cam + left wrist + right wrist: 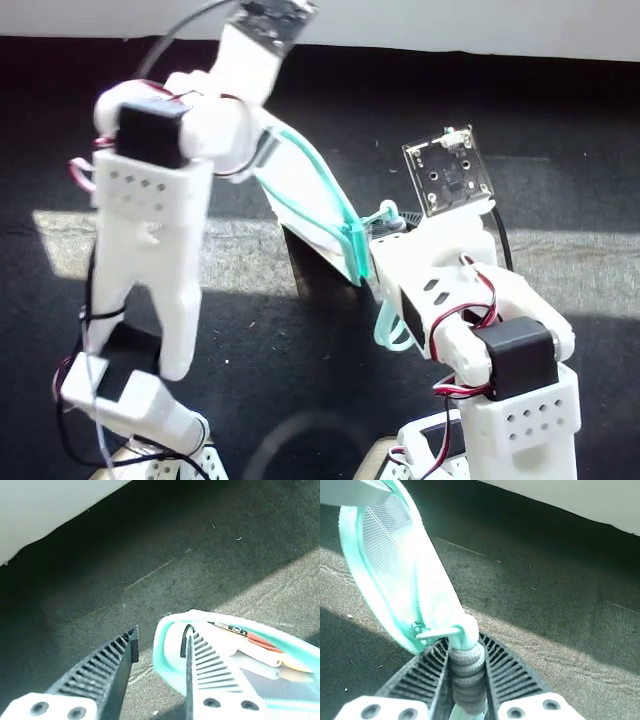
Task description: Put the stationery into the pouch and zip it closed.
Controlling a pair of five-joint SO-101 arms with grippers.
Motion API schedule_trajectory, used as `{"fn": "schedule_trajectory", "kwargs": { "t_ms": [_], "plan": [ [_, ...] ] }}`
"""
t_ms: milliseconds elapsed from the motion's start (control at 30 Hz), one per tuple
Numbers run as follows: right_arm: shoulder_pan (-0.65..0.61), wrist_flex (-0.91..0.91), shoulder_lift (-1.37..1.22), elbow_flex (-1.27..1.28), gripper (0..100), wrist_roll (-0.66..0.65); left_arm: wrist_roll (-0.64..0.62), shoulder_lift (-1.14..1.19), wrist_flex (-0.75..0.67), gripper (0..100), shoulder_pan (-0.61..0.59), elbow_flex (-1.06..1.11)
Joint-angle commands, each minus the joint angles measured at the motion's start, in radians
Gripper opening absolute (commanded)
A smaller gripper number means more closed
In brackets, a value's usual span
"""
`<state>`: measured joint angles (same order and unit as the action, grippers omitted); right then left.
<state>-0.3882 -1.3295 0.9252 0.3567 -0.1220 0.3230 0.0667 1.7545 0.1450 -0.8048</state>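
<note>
The right gripper (465, 647) is clenched on the grey zip cord (467, 672). The left gripper (161, 630) is released, jaws apart, one finger against the upper end of the pouch (310, 200). That single teal pouch hangs above the middle of the table (570, 110), its long axis slanting down from left gripper to right; inside lie at least three pens (257, 652), lengthwise
</note>
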Motion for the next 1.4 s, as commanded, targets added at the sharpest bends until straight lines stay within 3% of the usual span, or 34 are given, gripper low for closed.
{"fn": "schedule_trajectory", "kwargs": {
  "t_ms": [0,133,267,333,600,1033,1167,1367],
  "plan": [
    [0.013,0.002,-0.002,-0.005,0.5,-0.012,0.011,-0.068,-0.002,17,-0.058,-0.012],
    [0.013,0.077,-0.004,-0.008,0.5,-0.011,0.011,-0.151,0.008,15,-0.139,0.018],
    [0.013,0.223,-0.022,-0.012,0.5,-0.011,0.011,-0.22,0.006,0,-0.173,0.113],
    [0.012,0.269,-0.077,-0.028,0.5,-0.011,0.009,-0.229,0.006,2,-0.17,0.197],
    [0.007,0.302,-0.326,-0.266,0.5,-0.011,0.002,-0.222,-0.071,1,0.044,0.604],
    [-0.004,0.285,-0.38,-0.493,0.5,-0.025,-0.609,-0.222,-0.37,1,0.064,0.67],
    [-0.045,0.285,-0.378,-0.533,0.5,-0.16,-0.697,-0.222,-0.446,1,0.062,0.671],
    [-0.12,0.285,-0.38,-0.598,0.5,-0.285,-0.707,-0.22,-0.548,1,0.062,0.671]
  ]
}}
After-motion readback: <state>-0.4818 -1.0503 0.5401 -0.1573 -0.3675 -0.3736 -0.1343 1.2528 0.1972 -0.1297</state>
